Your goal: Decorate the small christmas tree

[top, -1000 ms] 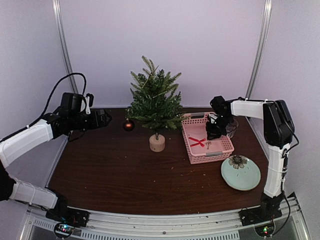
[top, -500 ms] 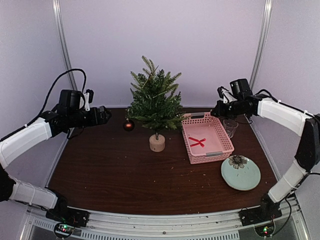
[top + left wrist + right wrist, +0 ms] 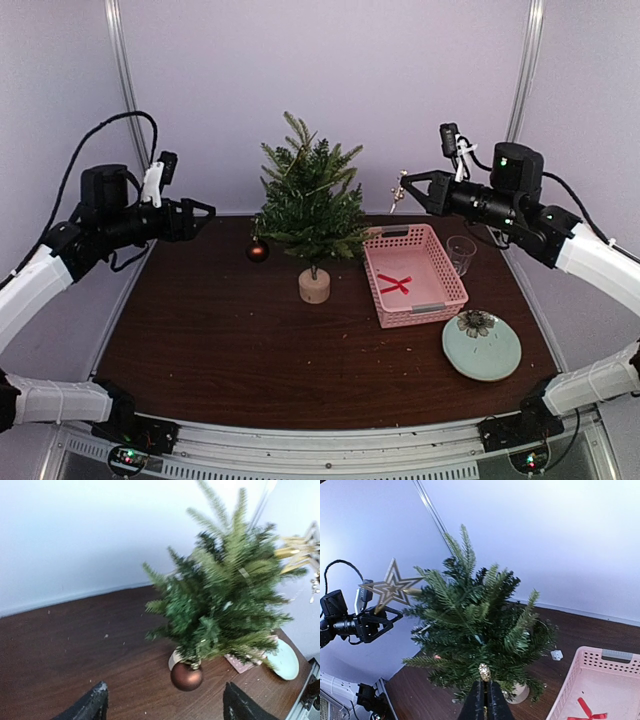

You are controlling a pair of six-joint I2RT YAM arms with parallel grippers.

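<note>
**Gold ornament held beside the tree, left gripper open**

The small christmas tree (image 3: 310,205) stands upright on its pale wooden stump (image 3: 314,287) near the far edge of the table (image 3: 220,340), about midway along it; a brown ball (image 3: 257,250) hangs from a low branch on its left side.

The right gripper (image 3: 408,188) is in the air just right of the tree's upper branches, above the far end of the pink basket (image 3: 452,270); its fingers are pressed together on a small gold ornament.

The left gripper (image 3: 205,215) is raised over the far left corner and points at the tree; its fingers are spread wide with nothing between them.

The basket sits just right of the stump, with a red bow (image 3: 394,283) lying in it; a clear glass (image 3: 461,252) stands beside the basket towards the right edge; nearer that edge, a pale green plate (image 3: 495,360) carries a flower-shaped piece (image 3: 476,322).
</note>
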